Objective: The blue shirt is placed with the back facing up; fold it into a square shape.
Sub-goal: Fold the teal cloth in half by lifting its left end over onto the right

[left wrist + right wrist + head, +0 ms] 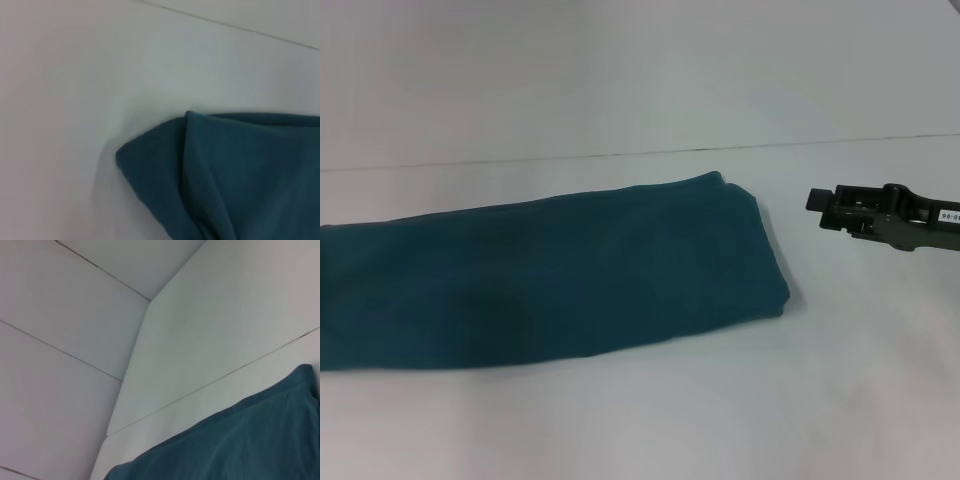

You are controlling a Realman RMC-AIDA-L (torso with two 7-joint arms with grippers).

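The shirt [550, 270] is lying at nine o'clock as a long folded strip, still needing crosswise folding. The right gripper [812, 200] is hovering at three o'clock; its finger state is unclear.

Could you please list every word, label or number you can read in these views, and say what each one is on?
Small white label on the right gripper body, at the right edge of the head view: dark characters, too small and blurred to read with confidence.
The blue shirt: no lettering shows on its visible folded surface in any view.
The white table: no text or markings.
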